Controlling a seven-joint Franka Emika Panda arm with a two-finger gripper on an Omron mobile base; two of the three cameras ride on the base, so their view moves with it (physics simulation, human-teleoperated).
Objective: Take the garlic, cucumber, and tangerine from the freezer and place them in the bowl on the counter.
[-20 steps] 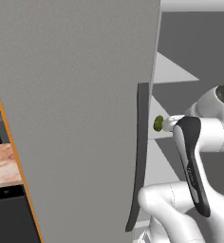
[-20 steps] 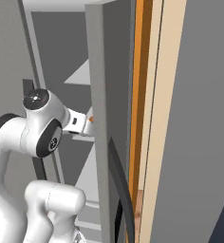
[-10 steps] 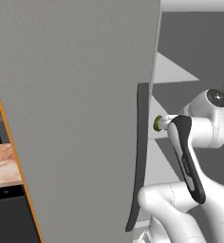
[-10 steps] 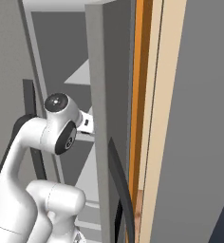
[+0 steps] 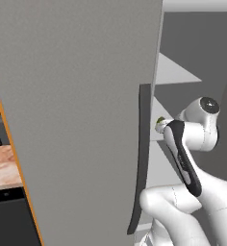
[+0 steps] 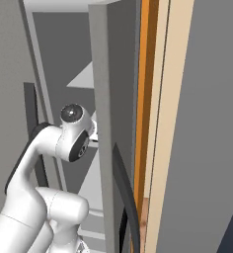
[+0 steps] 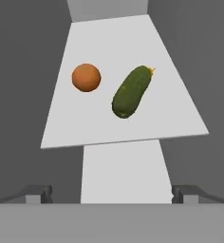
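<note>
Pale freezer shelf (image 7: 133,128) with tangerine (image 7: 86,77) beside cucumber (image 7: 131,91), both well ahead of wide-open, empty claw (image 7: 112,192).

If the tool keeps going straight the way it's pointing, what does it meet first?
Probably the pale freezer shelf, near the cucumber, with the tangerine beside it; the open tool is empty. Depth is unclear.

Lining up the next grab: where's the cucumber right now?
In the hand view the cucumber lies on a pale freezer shelf, just right of the tangerine and apart from it.
</note>
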